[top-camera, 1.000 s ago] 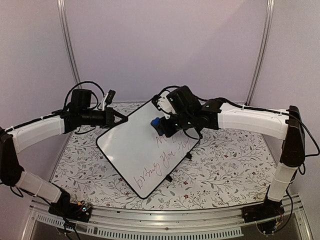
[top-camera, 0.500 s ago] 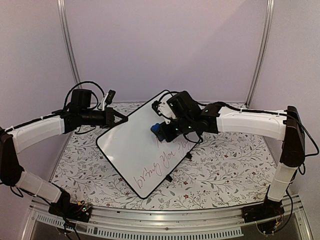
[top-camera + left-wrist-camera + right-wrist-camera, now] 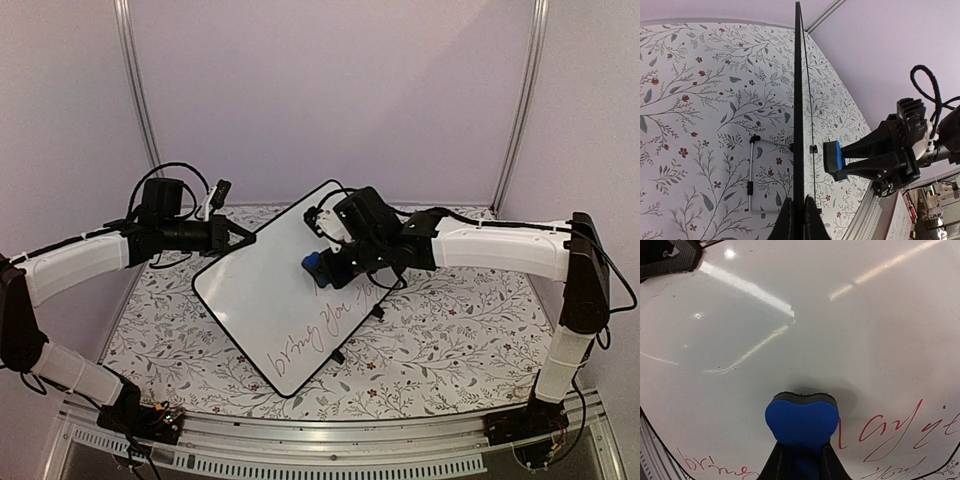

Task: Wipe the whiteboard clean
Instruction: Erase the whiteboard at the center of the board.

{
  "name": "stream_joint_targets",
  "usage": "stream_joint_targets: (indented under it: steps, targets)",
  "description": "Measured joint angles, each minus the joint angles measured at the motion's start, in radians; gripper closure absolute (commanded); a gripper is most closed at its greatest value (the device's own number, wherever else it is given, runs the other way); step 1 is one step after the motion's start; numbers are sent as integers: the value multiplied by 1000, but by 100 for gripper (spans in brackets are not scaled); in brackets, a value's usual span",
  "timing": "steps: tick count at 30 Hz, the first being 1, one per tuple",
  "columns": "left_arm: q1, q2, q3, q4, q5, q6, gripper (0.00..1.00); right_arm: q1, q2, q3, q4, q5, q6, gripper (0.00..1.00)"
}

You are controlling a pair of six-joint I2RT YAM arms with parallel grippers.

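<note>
- On the left, the left gripper (image 3: 236, 236) is clenched on the rim of the whiteboard (image 3: 262, 300), at about 10 o'clock of the board. The left wrist view shows the board edge-on, pinched between the jaws.
- The whiteboard stands mid-table, tilted up off the floral tablecloth (image 3: 450, 330). One corner points to 6 o'clock and the face is turned toward the right arm.
- The upper and left parts of the board read blank. Red handwriting (image 3: 322, 335) runs along the lower right edge, from about 6 to 3 o'clock.
- On the right, the right gripper (image 3: 325, 268) grasps a blue eraser (image 3: 313, 265), felt side to the board, at about 1 o'clock of the board's centre.
- In the right wrist view, red strokes begin just beside the eraser at 3 o'clock.
- We cannot tell whether the felt touches the board or sits just off it.
- Our reading of the step: wiping is under way, and the written band is not yet cleared.
- The next move calls for seating the felt flat and sweeping toward 5 o'clock through the writing. The left grip must brace the board against that push.
</note>
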Motion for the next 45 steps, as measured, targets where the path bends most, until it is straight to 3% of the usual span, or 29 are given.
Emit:
stream_joint_targets:
  steps: [45]
  targets:
    - [0, -2, 1, -2, 0, 1, 100, 0, 17, 0, 38, 39, -13, 96]
